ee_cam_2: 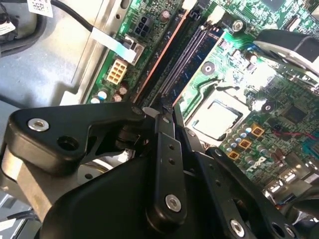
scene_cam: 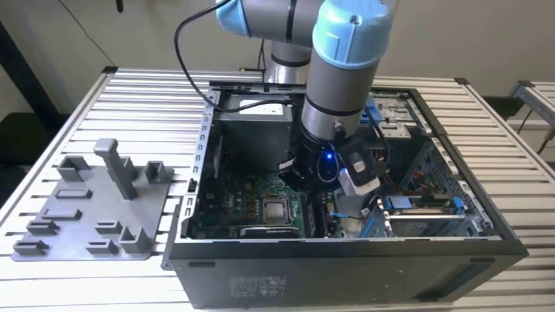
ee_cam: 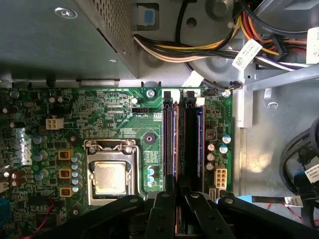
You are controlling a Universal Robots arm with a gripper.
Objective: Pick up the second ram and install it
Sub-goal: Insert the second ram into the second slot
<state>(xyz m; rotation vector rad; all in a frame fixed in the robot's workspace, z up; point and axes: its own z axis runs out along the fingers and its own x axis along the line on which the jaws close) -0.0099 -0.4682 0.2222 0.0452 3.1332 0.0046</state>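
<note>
While my arm reaches down into the open case, my gripper hangs low over the board. Its fingers are drawn in until they are all but closed. In the narrow gap between them sits a thin strip, seen edge-on, which I take to be the ram. I judge that I have it pinched by its flat faces, though so little of it shows that I would not swear to how squarely it sits.

What matters here is the line-up. The slots run straight away from my fingertips in both wrist views, and the strip's long axis looks parallel to them, or very nearly. So the ram lies directly under the tool, over the slot bank, not off to one side. In the exterior view, the slots are at about six o'clock from my wrist. The socket is at about seven, and the grey fixture is well apart on the table, at nine o'clock from the case.

I cannot tell which slot the strip is over, nor whether its lower edge is touching a slot or hanging just above one, because my own fingers and linkage cover the near ends of the slots. One slot has a coppery edge running along it and may already be filled, but I cannot say for sure. In the exterior view, my wrist hides the fingertips altogether.
</note>
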